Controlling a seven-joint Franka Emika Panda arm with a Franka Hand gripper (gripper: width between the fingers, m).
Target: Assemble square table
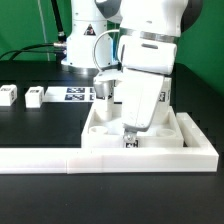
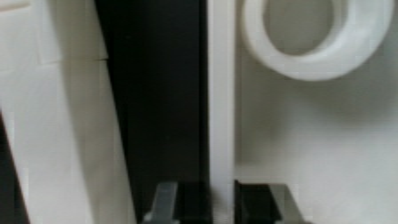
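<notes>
The pincer (image 1: 128, 138) points straight down at the tabletop (image 1: 180, 126); its jaws are almost shut, and in the wrist view a thin white ridge of the tabletop (image 2: 320, 130) runs up from between the two dark fingers (image 2: 171, 205), so I judge it pinched on that ridge rather than empty. The tabletop lies flat near the bench (image 1: 40, 128) edge closest to the exterior camera, toward the exterior view's right, tucked inside the L-shaped wall (image 1: 60, 158); whether it touches the wall along both sides I cannot tell.

The relation that matters: the tabletop is directly beneath the pincer, and the ridge's long axis passes through the gap between the fingers, so any slide would carry the whole slab along or across that line; a round socket ring (image 2: 306, 40) sits just beside the ridge.

Two loose legs (image 1: 8, 96) (image 1: 35, 96) stand well apart, toward the bench's far edge at the exterior view's left; the marker board (image 1: 75, 95) lies between them and the arm.
</notes>
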